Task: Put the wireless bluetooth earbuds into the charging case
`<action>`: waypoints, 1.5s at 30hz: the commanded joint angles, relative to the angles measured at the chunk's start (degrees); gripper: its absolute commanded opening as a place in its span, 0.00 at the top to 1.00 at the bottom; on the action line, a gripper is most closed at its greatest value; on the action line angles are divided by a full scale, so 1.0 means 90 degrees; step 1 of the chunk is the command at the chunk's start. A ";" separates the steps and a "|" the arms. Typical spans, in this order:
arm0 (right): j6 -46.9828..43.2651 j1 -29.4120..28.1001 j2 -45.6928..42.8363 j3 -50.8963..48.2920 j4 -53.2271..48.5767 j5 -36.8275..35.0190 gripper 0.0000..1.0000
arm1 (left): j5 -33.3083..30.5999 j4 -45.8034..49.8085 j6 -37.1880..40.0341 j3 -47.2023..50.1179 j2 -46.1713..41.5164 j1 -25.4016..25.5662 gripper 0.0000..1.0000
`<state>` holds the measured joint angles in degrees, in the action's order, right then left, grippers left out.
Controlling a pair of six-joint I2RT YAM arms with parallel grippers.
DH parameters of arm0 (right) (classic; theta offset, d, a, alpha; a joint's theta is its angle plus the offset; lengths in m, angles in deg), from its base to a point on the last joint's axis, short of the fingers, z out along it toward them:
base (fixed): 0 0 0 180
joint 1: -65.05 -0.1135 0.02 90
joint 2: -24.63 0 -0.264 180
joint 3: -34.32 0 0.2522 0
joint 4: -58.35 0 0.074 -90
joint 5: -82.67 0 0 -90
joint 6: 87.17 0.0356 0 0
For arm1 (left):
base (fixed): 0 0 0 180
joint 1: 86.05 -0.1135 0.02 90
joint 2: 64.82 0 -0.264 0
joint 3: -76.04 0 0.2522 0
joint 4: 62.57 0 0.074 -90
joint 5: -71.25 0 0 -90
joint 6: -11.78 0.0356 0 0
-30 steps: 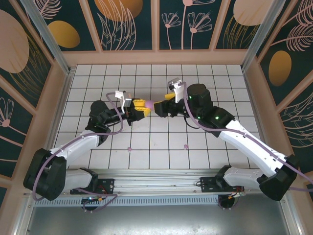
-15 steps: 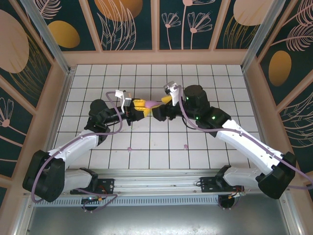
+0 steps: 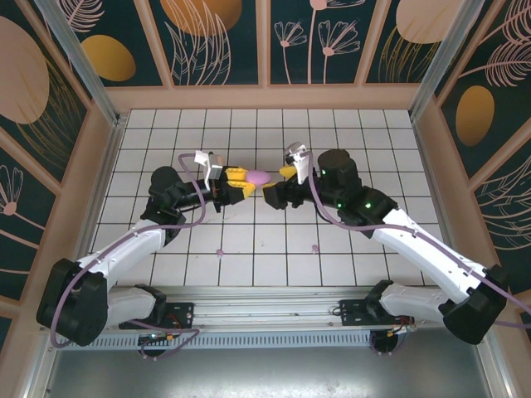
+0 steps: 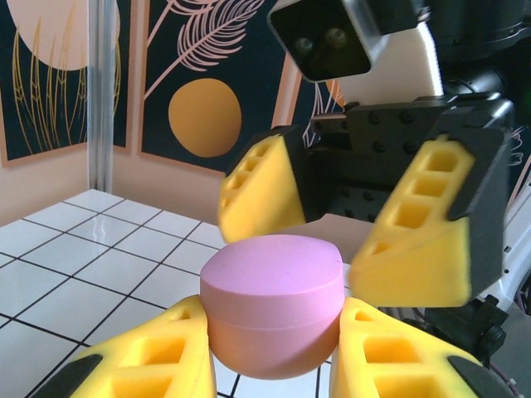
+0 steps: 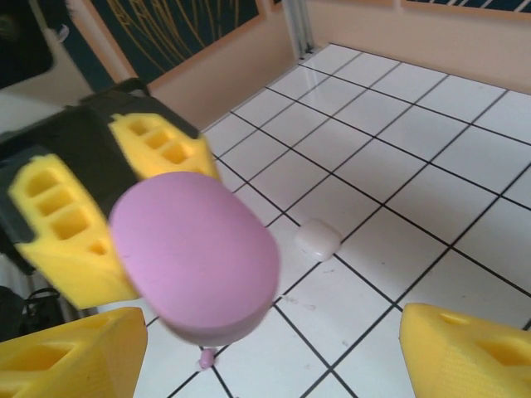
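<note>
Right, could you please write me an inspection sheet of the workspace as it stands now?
Surface: white tiled table with dark grid lines.
Job's things: pink case, closed, held off the table; two pink bits on the tiles, maybe earbuds, too small to tell.
Clutter: small white piece on a tile, unclear what it is.
Grippers: left hand shut on the case; right hand open, facing the case, not touching it.
Cables: purple cable along each arm, off the tiles.
Surroundings: wood-framed walls with dark leaf-pattern panels on three sides.
</note>
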<state>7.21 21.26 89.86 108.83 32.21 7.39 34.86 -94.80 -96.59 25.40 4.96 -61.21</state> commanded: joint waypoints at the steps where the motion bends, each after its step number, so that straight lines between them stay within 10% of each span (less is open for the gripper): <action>1: 0.0023 0.0097 0.0162 0.0311 0.0067 -0.0300 0.21 | 0.0209 -0.0068 -0.0121 -0.0149 -0.0116 -0.0037 0.83; 35: 0.1154 0.0908 0.0496 0.0845 -0.0392 0.0013 0.22 | -0.0017 -0.0148 -0.0152 0.0055 -0.0380 -0.0030 0.84; 45: 0.0535 0.0742 -0.0042 0.0139 0.0221 0.1440 0.21 | -0.0029 -0.0035 -0.0154 -0.0005 -0.0362 -0.0032 0.85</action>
<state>14.62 28.67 92.16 112.02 31.10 15.45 33.85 -93.56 -97.44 25.53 2.60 -61.73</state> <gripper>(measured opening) 0.790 0.267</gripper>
